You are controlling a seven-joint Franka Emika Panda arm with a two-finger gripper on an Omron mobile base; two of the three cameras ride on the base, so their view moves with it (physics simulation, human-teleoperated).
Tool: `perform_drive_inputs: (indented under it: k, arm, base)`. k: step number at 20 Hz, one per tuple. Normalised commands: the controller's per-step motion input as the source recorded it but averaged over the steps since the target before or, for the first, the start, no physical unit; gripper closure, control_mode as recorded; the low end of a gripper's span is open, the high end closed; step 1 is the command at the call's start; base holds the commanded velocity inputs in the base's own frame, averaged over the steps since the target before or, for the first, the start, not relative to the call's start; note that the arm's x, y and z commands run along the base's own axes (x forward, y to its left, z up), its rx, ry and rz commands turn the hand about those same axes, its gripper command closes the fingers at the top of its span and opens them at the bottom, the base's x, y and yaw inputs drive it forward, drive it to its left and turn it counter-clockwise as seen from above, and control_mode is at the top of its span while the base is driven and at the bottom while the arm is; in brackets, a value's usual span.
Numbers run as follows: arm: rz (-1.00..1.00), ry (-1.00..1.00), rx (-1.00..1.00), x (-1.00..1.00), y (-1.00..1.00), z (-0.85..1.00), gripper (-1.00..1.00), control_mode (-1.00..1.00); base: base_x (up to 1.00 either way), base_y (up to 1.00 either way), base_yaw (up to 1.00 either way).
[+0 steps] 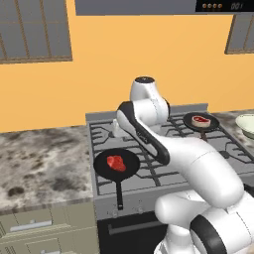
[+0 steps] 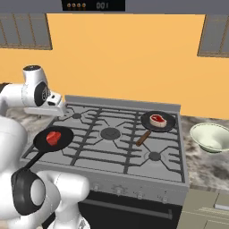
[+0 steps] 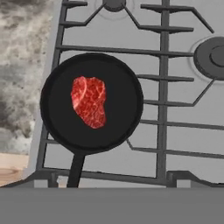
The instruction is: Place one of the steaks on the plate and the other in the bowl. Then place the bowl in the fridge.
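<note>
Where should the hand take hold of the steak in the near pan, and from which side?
Grip the steak across its narrower width, coming straight down from above: it lies flat in the pan, whose rim probably blocks a sideways approach.

- Straight below the gripper: a black pan (image 3: pixel 92 103) on the stove grate (image 3: pixel 175 109), a red steak (image 3: pixel 89 101) flat in it, nothing over it.
- Toward the stove front: the pan's handle (image 3: pixel 75 170) jutting over the edge.
- Beside the pan, stove-centre side: bare grate and a burner (image 3: pixel 214 57), open for passing.
- Far corner: a second pan (image 2: pixel 157 121) with the other steak (image 2: pixel 157 119), wooden handle (image 2: pixel 143 138) angling inward.
- Beyond that: a bowl (image 2: pixel 210 137) on the counter (image 2: pixel 203 165).
</note>
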Motion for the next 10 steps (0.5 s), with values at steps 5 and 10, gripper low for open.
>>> perform_drive_inputs:
  k: [5, 10]
  arm:
    - [0.04, 0.0, -0.03, 0.11, 0.12, -0.46, -1.0, -1.0]
    - [0.22, 0.03, 0.0, 0.36, 0.07, -0.55, -1.0, -1.0]
  base:
    - [0.0, 0.0, 0.0]
    - [0.0, 0.0, 0.0]
